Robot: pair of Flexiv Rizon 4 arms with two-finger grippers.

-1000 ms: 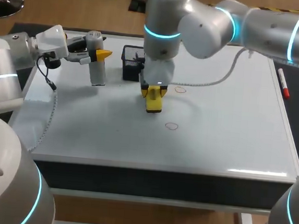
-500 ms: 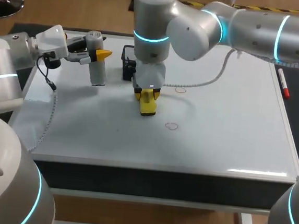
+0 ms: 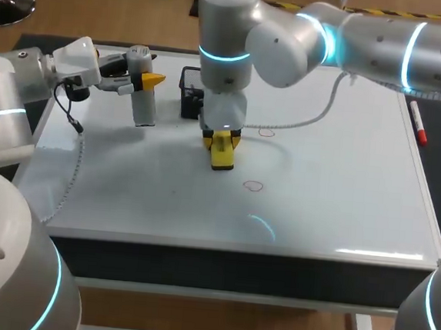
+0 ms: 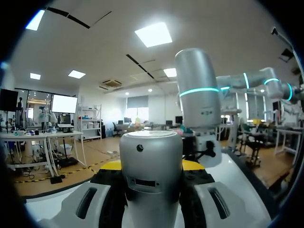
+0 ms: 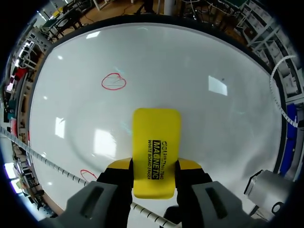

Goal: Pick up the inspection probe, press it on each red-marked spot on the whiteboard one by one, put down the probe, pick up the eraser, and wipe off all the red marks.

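Observation:
The grey cylindrical probe hangs upright over the whiteboard's far left, with my left gripper shut on it. In the left wrist view the probe fills the space between the yellow tips. My right arm reaches to the board's middle, its gripper shut on the yellow eraser, which lies flat on the board. The eraser sits between the yellow fingertips. Two red circles remain: one just right of the eraser, another nearer the front. The right wrist view shows a circle ahead and one beside the gripper.
A black mesh holder stands behind the eraser, partly hidden by my right arm. A red marker lies off the board's right edge. A grey cable trails from the right wrist over the board.
My right gripper slid the eraser left across the board, then eased back slightly to the right. The left arm and probe have not moved.

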